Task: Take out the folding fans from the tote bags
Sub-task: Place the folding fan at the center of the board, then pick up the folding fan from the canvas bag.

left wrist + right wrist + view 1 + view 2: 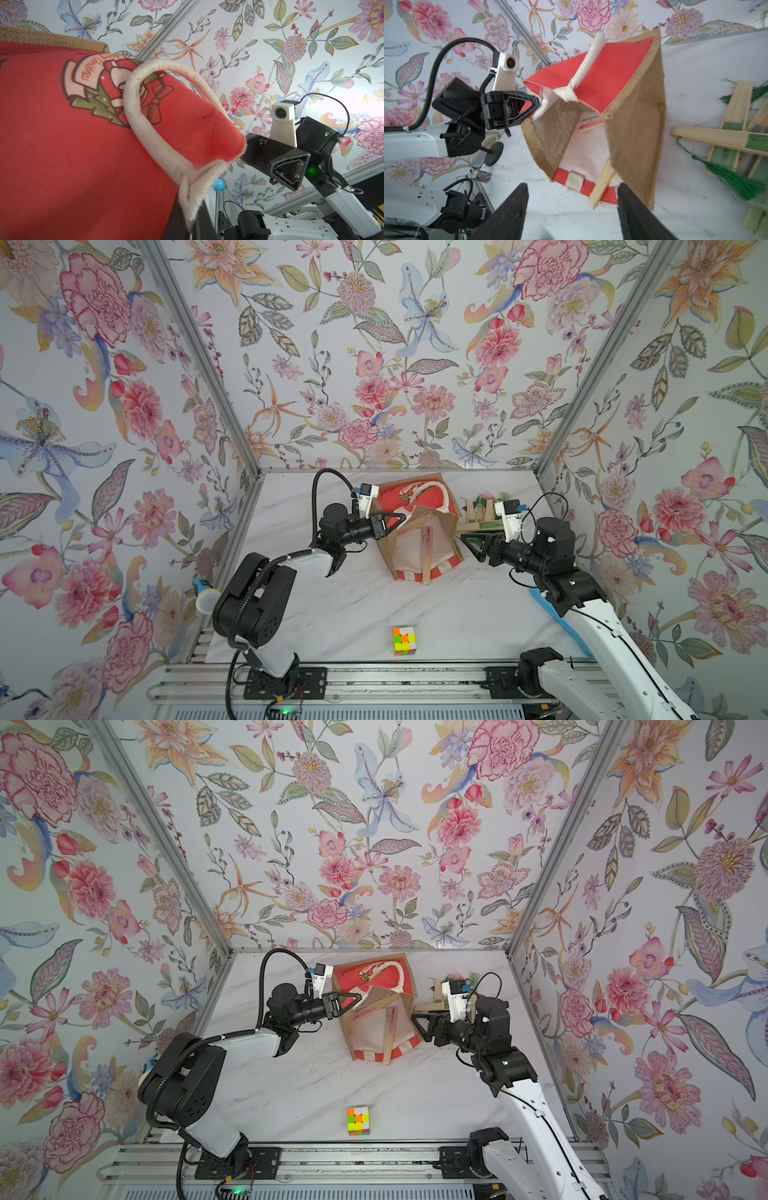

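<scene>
Left gripper (pixel 401 519): clamped on the tote bag (pixel 415 493) rim beside a rope handle, holding the mouth up. The bag lies at 12 o'clock. At least two pink folding fans lie inside, one's bamboo end overhanging the striped trim. Right gripper (pixel 468 546): jaws apart, empty, at the bag's 3 o'clock side. Fan pile (pixel 482 512) at 2 o'clock.

Risk: the jaws could snag jute or lining and drag the bag.

White marbled table (pixel 332 614), Rubik's cube (pixel 404 641) at 6 o'clock, floral-papered walls (pixel 374 364).
</scene>
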Robot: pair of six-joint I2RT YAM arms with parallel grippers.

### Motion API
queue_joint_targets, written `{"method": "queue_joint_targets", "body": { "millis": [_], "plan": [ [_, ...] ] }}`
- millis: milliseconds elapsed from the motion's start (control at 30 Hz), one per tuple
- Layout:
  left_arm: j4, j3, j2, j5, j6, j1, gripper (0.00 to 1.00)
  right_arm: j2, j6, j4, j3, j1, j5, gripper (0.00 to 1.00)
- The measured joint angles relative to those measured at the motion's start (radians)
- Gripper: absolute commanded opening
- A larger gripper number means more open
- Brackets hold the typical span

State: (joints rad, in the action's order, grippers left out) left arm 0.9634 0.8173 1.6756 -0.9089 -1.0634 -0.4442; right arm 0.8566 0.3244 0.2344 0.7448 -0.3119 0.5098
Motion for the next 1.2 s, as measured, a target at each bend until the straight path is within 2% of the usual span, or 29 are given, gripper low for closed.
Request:
{"method": "queue_joint_targets", "body": {
  "millis": [233,367,533,700,933,1200],
  "plan": [
    [0.0,0.0,0.0,0.006,0.0,0.0,0.0,0.053,0.006,-0.114,-0.121,-0.36,-0.352,0.69],
    [0.0,0.0,0.0,0.008,0.0,0.0,0.0,0.155,0.036,-0.199,-0.14,-0.487,-0.531,0.7],
    [0.0,0.0,0.0,0.015,0.0,0.0,0.0,0.311,0.101,-0.238,-0.126,-0.528,-0.713,0.7],
    [0.0,0.0,0.0,0.023,0.0,0.0,0.0,0.414,0.17,-0.248,-0.092,-0.544,-0.835,0.71],
    [0.0,0.0,0.0,0.026,0.0,0.0,0.0,0.537,0.277,-0.228,0.013,-0.544,-0.911,0.74],
    [0.0,0.0,0.0,0.026,0.0,0.0,0.0,0.746,0.388,-0.169,0.15,-0.544,-0.919,0.75]
  ]
}}
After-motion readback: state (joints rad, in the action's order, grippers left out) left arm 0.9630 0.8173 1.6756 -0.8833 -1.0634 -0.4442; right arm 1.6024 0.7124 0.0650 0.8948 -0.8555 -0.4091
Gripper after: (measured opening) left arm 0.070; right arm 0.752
